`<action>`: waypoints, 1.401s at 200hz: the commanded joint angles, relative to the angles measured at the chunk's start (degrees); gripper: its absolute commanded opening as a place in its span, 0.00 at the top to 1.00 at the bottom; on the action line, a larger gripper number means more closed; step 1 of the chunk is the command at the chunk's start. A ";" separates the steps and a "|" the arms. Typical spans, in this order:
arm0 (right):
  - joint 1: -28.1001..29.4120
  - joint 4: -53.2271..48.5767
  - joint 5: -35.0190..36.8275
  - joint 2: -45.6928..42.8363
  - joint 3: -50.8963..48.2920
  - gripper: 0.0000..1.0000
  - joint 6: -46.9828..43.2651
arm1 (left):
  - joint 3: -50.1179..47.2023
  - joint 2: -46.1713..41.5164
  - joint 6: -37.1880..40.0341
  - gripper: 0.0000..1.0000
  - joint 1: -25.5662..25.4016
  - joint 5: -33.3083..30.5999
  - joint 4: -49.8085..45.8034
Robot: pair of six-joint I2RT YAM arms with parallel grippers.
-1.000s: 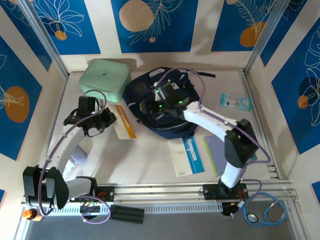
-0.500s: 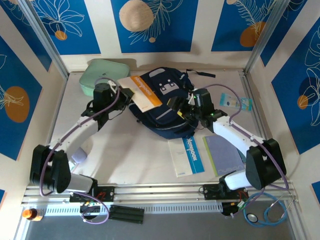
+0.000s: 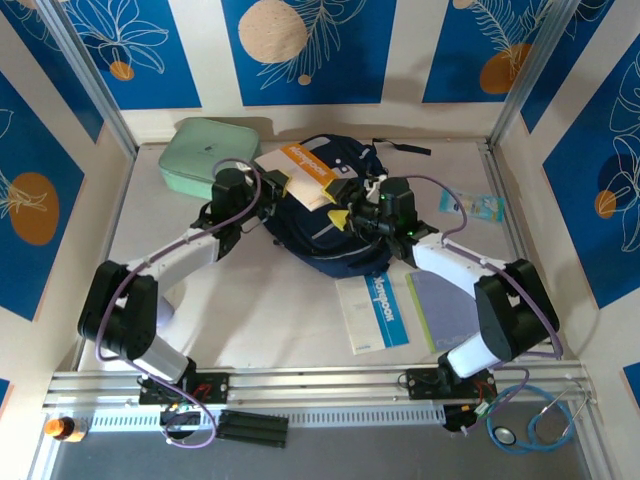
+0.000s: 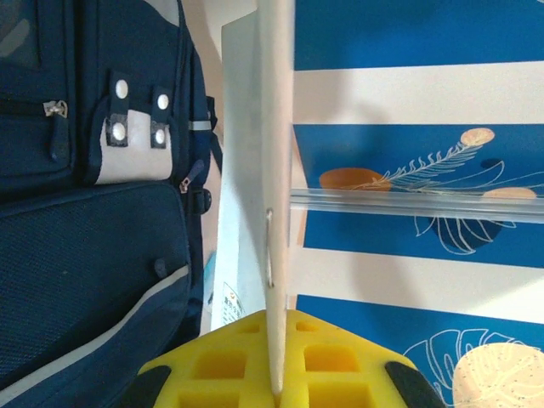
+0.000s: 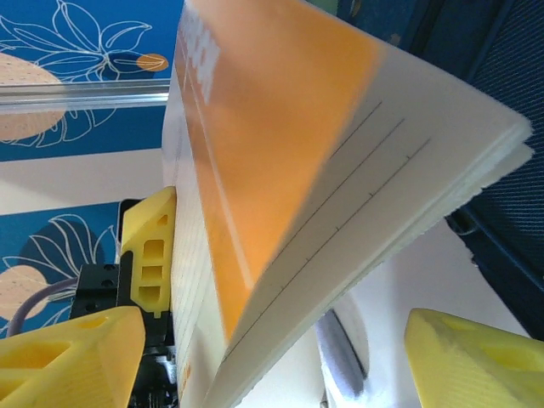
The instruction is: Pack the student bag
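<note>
left gripper (image 4: 272, 378): pinched tight on one edge of the orange-and-white notebook (image 3: 300, 168), holding it above the top part of the student bag (image 3: 335, 240). right gripper (image 5: 276, 340): spread wide, gripping nothing, jaws flanking the notebook's free end with no contact, judging by the right wrist view. bag at rear middle of the table (image 3: 270, 320), lying flat with front pocket and white patches up, near the mint-green case (image 3: 200, 155). cannot tell the state of the main zip from any view.

looks like a handover or guided insert, barely begun. blue booklet (image 3: 375, 310) and grey notebook (image 3: 440, 305) lying on the table near the right arm, so most of the packing left.

risks from here:
- slip or swing of the notebook, given a thin one-edge pinch on floppy pages.
- finger clash on closing the right jaws, with the left fingers (image 5: 149, 242) just beside them.
- creased cover from a close on the loose corner.
- drop onto shut or collapsed fabric, then a slide off the bag.
- cable snag on the straps, both wrists crowded over the bag.
</note>
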 commanded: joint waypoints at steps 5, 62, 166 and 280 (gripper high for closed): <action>1.08 4.90 -1.78 1.95 3.12 0.21 3.69 | 1.27 0.39 -2.05 1.00 -0.38 -1.04 4.86; 1.27 14.31 -0.72 4.97 3.40 0.30 3.15 | 0.30 0.48 -2.22 1.00 -0.80 -0.65 6.33; -0.25 14.10 1.47 2.83 1.94 0.79 0.68 | -0.92 0.52 -0.48 0.97 -0.77 1.44 6.90; -10.99 -24.95 4.76 -17.38 0.35 1.00 -21.23 | 18.36 3.01 46.58 0.08 -8.16 3.13 -39.28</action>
